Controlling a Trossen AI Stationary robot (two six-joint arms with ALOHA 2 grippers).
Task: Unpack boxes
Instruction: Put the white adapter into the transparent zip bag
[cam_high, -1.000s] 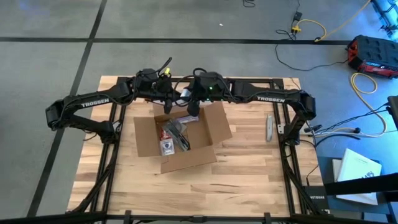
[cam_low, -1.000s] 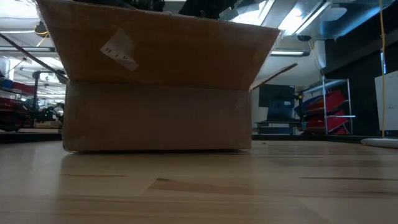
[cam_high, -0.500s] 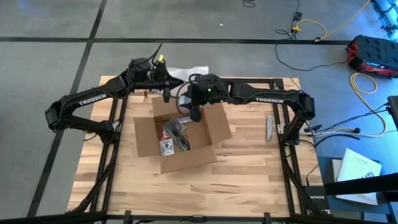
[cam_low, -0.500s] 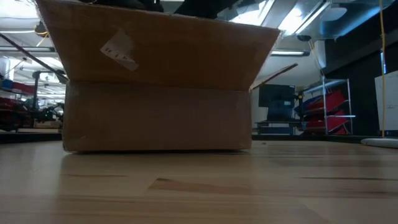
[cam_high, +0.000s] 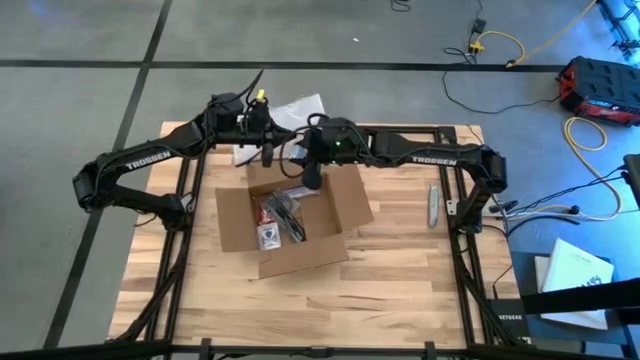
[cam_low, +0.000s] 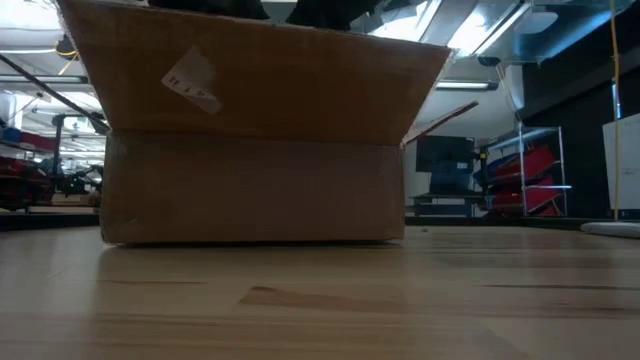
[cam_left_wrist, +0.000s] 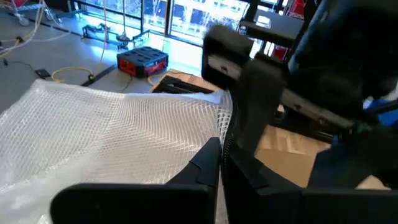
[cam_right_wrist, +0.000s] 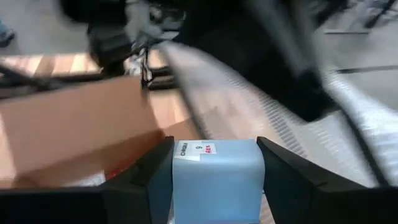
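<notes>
Pincer on the right (cam_right_wrist: 214, 180) was clamped on a pale blue packet (cam_right_wrist: 216, 171) above the box (cam_high: 290, 215); the left pincer (cam_left_wrist: 221, 165), beyond the box's far edge, gripped mesh wrap (cam_left_wrist: 106, 134). Either could be dropped, or snagged against the other arm.

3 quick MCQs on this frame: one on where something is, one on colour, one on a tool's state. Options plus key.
1. Where does the grey utility knife lie?
A. inside the box
B. on the wooden table, right of the box
C. on the floor

2. What colour is the block between the right tool's fingers?
A. light blue
B. yellow
C. green

3. What is the left tool doing?
A. hanging open
B. shut on the white mesh plastic sheet
C. shut on a box flap

Key: B, the high view shows the knife on bare wood beside the open brown cardboard box; A, the right wrist view shows a light blue labelled block; B, the left wrist view shows the sheet pinched at the closed fingers.
</notes>
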